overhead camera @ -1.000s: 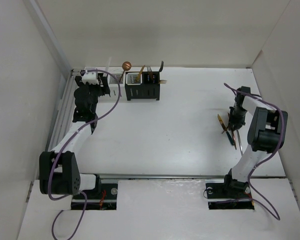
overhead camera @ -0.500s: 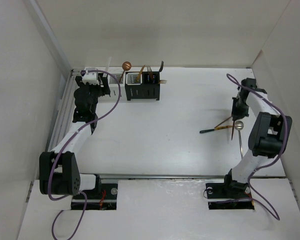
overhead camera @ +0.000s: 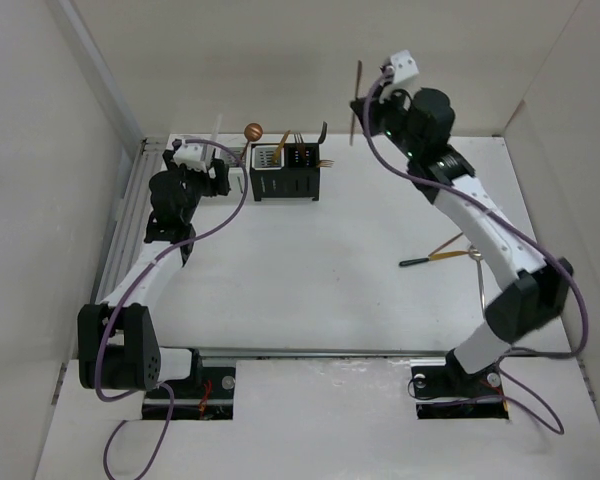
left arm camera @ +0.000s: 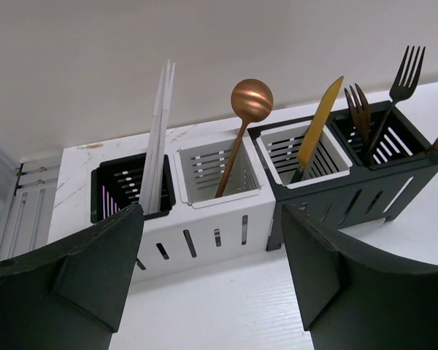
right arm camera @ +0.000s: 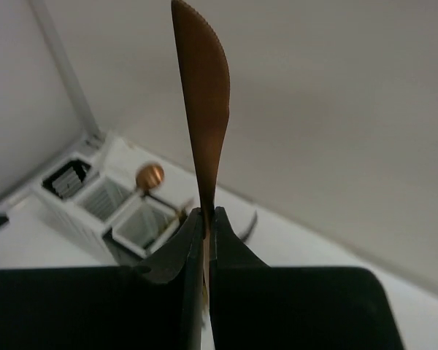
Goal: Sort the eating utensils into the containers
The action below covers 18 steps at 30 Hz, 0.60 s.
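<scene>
Below and to the left of my right claw (right arm camera: pixel 204 219) sits the row of caddies (overhead camera: pixel 285 182), and that offset is what the next move turns on. The claw is up high, well clear of the table (overhead camera: pixel 310 290), and clenched on the copper knife (right arm camera: pixel 203 95). Both fingers pinch the lower blade. The knife's long axis stands nearly upright with the serrated tip on top. The handle end hangs beneath the fingers, hidden from the right wrist view but just visible in the top view.

From the left wrist view I read the row like this:
- The far-left slot has the white sticks.
- The next slot has the round copper spoon.
- The third slot (left arm camera: pixel 281 149) already holds a gold knife (left arm camera: pixel 317 120), which leans to the right.
- The last slot has the forks.

I judge the third slot to be the target. From the right claw it lies down and to the left, on the near side of the spoon's slot.

Since the knife already hangs handle-down, I expect it needs no turning. It should need only a sideways carry and then a straight descent, clear of the leaning gold knife.

My left claw (left arm camera: pixel 212 248) is far nearer the row. It hovers just in front of the caddies with its fingers spread wide and nothing between them. I would keep it out of the drop line.

Lower down and to the right of the right claw, a dark-handled piece (overhead camera: pixel 420 260) and a silver spoon (overhead camera: pixel 478 272) lie on the table, not yet sorted.
</scene>
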Motion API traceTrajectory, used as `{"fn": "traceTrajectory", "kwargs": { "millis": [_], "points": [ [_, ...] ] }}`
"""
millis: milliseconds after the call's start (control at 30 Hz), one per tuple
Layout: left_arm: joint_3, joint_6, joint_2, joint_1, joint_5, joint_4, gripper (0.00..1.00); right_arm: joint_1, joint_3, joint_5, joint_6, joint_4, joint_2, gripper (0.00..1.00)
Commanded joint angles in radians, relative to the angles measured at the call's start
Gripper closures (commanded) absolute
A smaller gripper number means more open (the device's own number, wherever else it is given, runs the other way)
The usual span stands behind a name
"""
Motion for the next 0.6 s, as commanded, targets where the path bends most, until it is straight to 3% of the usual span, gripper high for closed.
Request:
{"fn": "traceTrajectory", "kwargs": {
  "millis": [0,100,267,433,567],
  "points": [
    [0.056,0.003,-0.038,0.006,0.011,-0.027,0.27,0.044,0.216,-0.104,-0.006,0.279,0.205,1.0],
    [0.056,0.003,-0.058,0.006,-0.015,-0.061,0.27,0.103,0.416,-0.141,0.014,0.361,0.421,1.0],
    [0.047,0.032,-0.089,0.006,-0.057,-0.119,0.27,0.166,0.521,-0.101,0.051,0.588,0.7,1.0],
    [0.019,0.041,-0.108,0.015,-0.107,-0.128,0.25,0.192,0.572,-0.101,0.051,0.637,0.819,1.0],
    [0.01,0.041,-0.117,0.015,-0.116,-0.116,0.25,0.201,0.504,-0.086,0.051,0.637,0.828,1.0]
  ]
}}
